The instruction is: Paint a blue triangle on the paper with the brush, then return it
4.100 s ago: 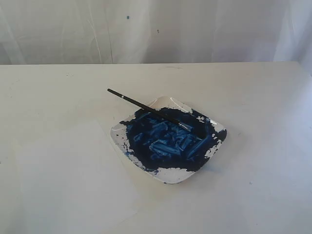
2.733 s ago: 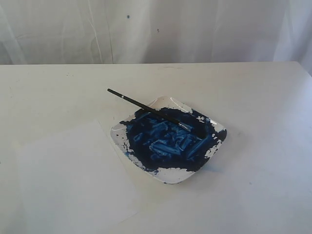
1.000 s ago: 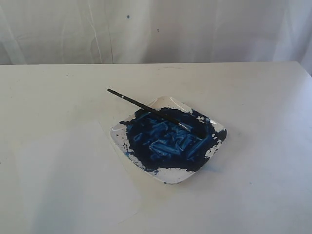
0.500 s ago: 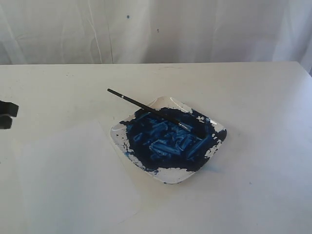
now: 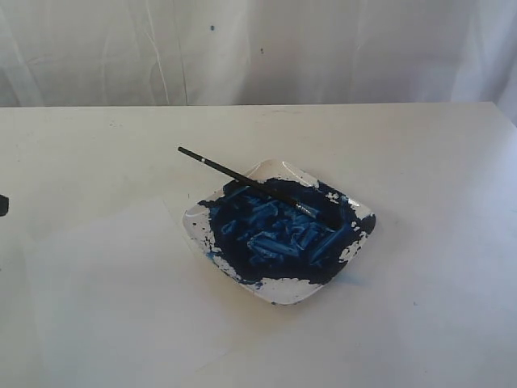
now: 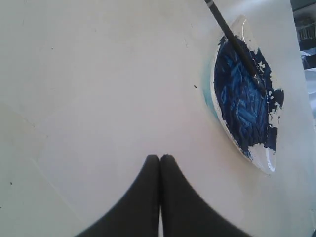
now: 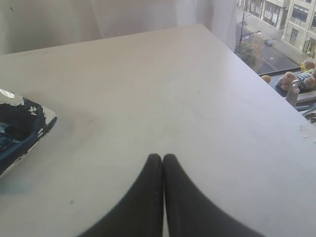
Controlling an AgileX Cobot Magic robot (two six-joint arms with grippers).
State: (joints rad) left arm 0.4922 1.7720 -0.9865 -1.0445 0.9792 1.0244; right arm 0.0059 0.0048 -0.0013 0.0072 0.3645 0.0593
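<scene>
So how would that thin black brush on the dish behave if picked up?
The brush looks thin and rigid, probably light. Its slim handle may roll or slip. The tip rests in blue paint in the dish, so it might drip.

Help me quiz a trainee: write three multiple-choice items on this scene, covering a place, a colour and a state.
1. Where does the brush lie?
A. In a cup
B. Across the dish
C. In a gripper
2. What colour is the paint?
A. Red
B. Blue
C. Green
3. How is the left gripper?
A. Shut, empty
B. Wide open
C. Clamping the brush
Answers: 1 B, tip in the paint; 2 B, dark blue fills the dish; 3 A, its jaws touch, nothing between.
</scene>
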